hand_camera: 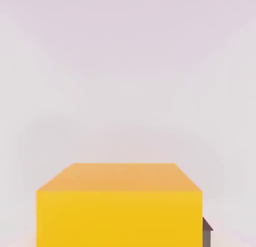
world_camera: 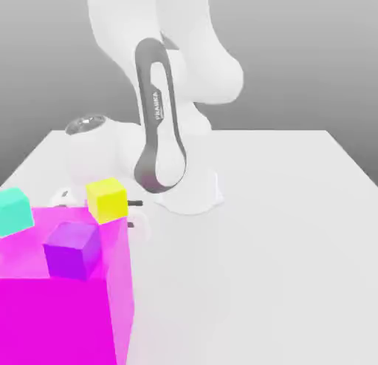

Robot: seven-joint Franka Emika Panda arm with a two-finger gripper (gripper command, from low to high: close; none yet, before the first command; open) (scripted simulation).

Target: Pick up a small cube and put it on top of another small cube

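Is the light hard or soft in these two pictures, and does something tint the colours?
Exterior view: soft, even light, only faint shadows on the table; the magenta cube is opaque, and the smaller cube on it is itself purple. Hand view: the yellow cube looks flat, without glare.

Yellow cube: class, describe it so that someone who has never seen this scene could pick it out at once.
Find the huge magenta cube at the exterior view's lower left. On its top, at the far right corner, is the yellow cube. The teal cube and purple cube nearby match its size, not its colour.
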